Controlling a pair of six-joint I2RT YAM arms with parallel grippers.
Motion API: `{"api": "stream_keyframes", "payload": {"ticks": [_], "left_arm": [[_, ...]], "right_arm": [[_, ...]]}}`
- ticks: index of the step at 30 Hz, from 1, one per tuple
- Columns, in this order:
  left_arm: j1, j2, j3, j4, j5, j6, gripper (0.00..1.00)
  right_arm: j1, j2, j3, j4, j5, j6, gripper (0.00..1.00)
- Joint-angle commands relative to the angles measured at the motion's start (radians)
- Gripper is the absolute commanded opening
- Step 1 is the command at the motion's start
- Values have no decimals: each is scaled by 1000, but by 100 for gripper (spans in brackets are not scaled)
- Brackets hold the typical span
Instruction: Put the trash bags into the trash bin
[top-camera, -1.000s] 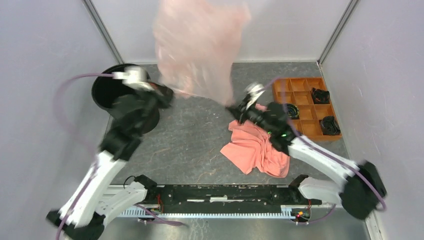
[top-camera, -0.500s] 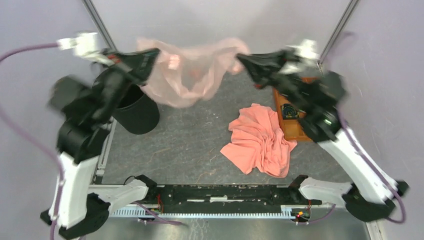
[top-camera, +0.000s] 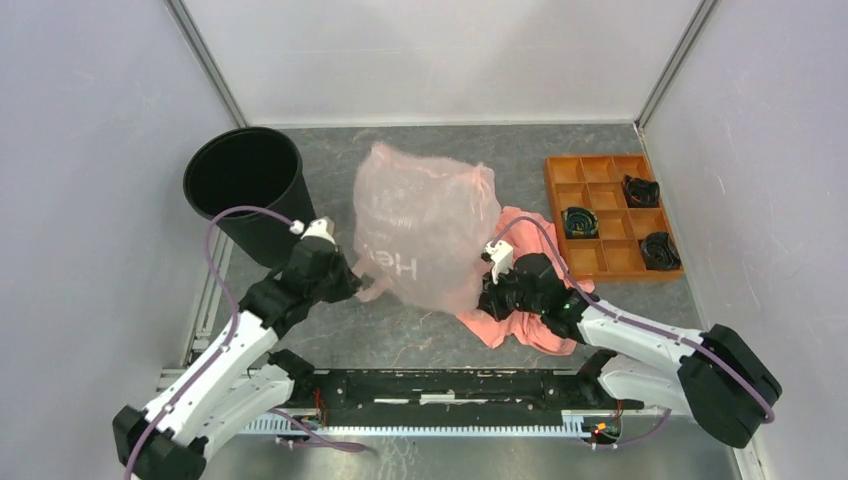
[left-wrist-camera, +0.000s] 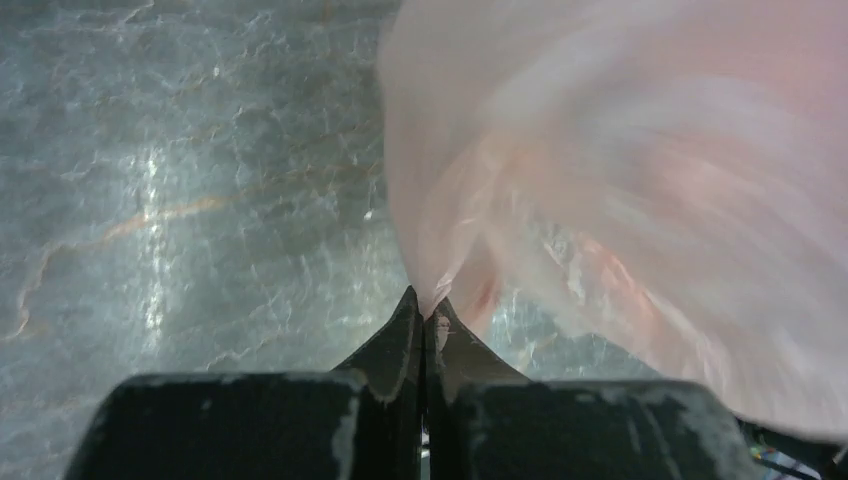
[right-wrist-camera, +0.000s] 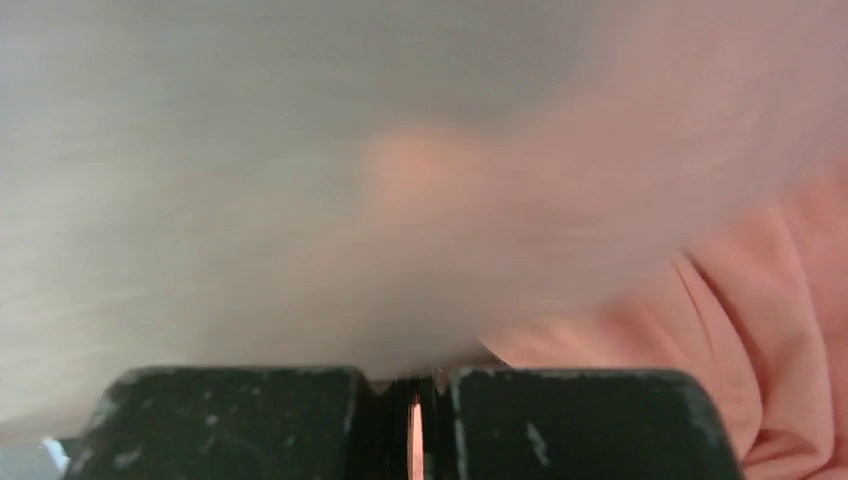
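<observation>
The trash bag (top-camera: 425, 225) was thin, translucent pink plastic film, crinkled and softly shiny. The trash bin (top-camera: 243, 170) was smooth black plastic, faintly glossy at the rim. The coral cloth (top-camera: 525, 335) looked soft, matt and creased. The table (left-wrist-camera: 180, 200) had a mottled grey, stone-like face that caught the light. The orange tray (top-camera: 605, 262) seemed to be matt plastic. The left gripper (left-wrist-camera: 425, 310) was matt black, scuffed pale along its edges.
</observation>
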Motion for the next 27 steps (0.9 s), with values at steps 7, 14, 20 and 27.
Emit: {"api": "stream_keyframes", "payload": {"ticks": [7, 14, 20, 27], "left_arm": [[3, 102, 804, 155, 279, 156, 2], [3, -73, 612, 269, 143, 126, 2], [3, -132, 122, -72, 33, -20, 2], [3, -205, 180, 32, 75, -1, 2]], "right_arm": [[2, -103, 909, -238, 16, -220, 1], [2, -351, 498, 115, 6, -124, 1], [1, -256, 86, -8, 55, -41, 1], [2, -246, 324, -90, 106, -130, 1]]}}
